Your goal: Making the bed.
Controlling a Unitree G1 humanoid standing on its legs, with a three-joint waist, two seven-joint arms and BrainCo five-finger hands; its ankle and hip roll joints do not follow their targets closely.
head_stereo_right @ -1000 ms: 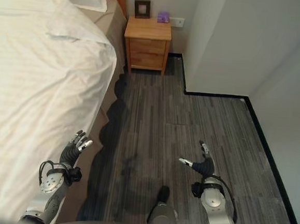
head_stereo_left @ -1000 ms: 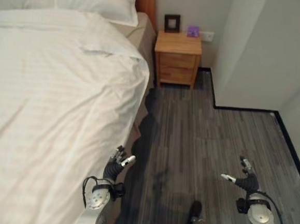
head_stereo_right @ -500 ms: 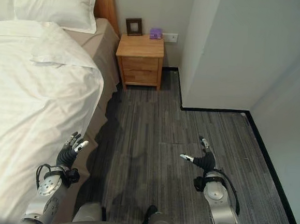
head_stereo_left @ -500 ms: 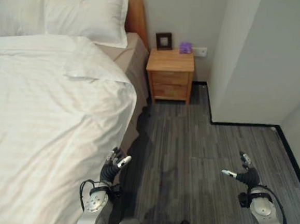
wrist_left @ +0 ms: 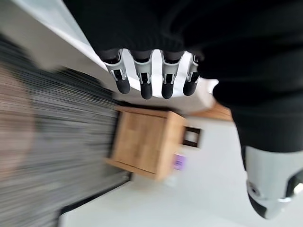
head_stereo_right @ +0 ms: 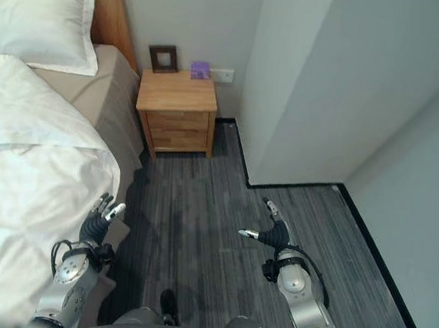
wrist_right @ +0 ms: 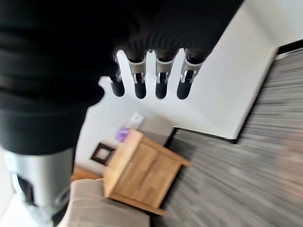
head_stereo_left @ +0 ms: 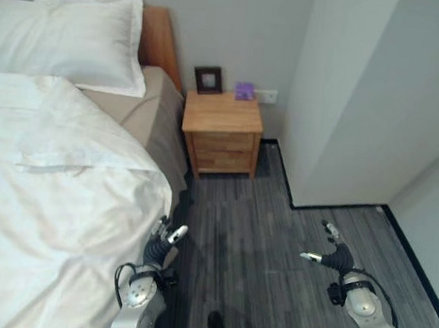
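**Approach along the bed side, nothing in hand yet**

I'm standing on the floor (head_stereo_left: 274,237) beside the bed (head_stereo_left: 151,121), facing its head end. The white duvet (head_stereo_left: 57,197) covers most of the mattress and hangs over the near edge; its top edge lies folded and a bit rumpled short of the pillow (head_stereo_left: 62,38), leaving a strip of tan sheet bare. A wooden nightstand (head_stereo_left: 221,130) with a small picture frame (head_stereo_left: 208,79) stands near the headboard.

My left hand (head_stereo_left: 160,243) is just beside the draped duvet edge, fingers straight and relaxed, holding nothing; I can't tell whether it touches the cloth. My right hand (head_stereo_left: 332,255) hangs over the floor, well apart from the bed, fingers loosely spread, empty.

Judgement: I'm in the positioning step, no grasp made. The next move calls for getting closer to the duvet's top corner, taking it with the left hand, and drawing it up toward the pillow so the bare strip is covered.
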